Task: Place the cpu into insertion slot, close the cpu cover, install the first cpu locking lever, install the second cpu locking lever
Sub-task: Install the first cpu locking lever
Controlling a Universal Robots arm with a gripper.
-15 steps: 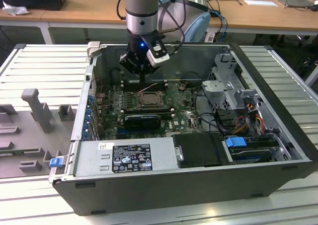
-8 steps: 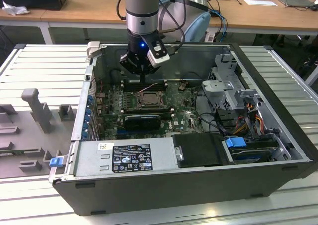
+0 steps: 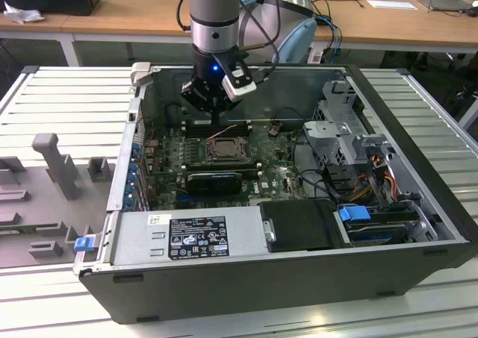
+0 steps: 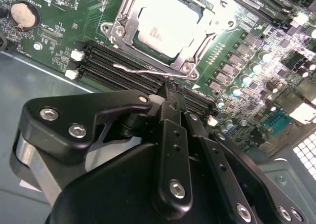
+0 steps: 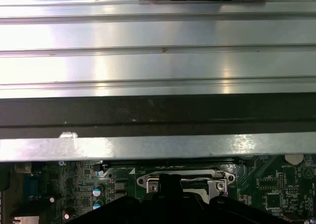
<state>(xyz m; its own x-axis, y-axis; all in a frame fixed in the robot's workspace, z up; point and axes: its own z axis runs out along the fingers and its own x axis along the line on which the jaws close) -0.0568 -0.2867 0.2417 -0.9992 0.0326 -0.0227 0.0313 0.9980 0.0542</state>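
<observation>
One cpu (image 4: 168,28) lay seated in the insertion slot (image 4: 195,56), its pale face showing through the window of the cpu cover (image 4: 210,21), which lay flat over it in the second wrist view. One thin locking lever (image 4: 143,69) stood raised, angled away from the socket's near edge and out over four black memory slots (image 4: 123,66) counted in that view. One round coin cell (image 4: 24,15) sat on the green circuit board (image 4: 59,31) well apart from the socket.

The fingers (image 4: 173,105) appeared pressed together, with nothing seen between them, their tips just above the lever beside the socket; contact could not be confirmed.

The first wrist view showed the socket frame (image 5: 185,179) edge-on beneath the case wall (image 5: 158,115), with ribbed metal worktop (image 5: 158,36) beyond it, detail not given by the second wrist view.

The exterior view alone showed the whole open computer case (image 3: 246,286) lying on the slatted worktop, the gripper (image 3: 216,118) lowered inside it over the socket's far side, one grey power supply (image 3: 187,237) along the near wall, and one drive cage (image 3: 351,121) toward the exterior view's right.
</observation>
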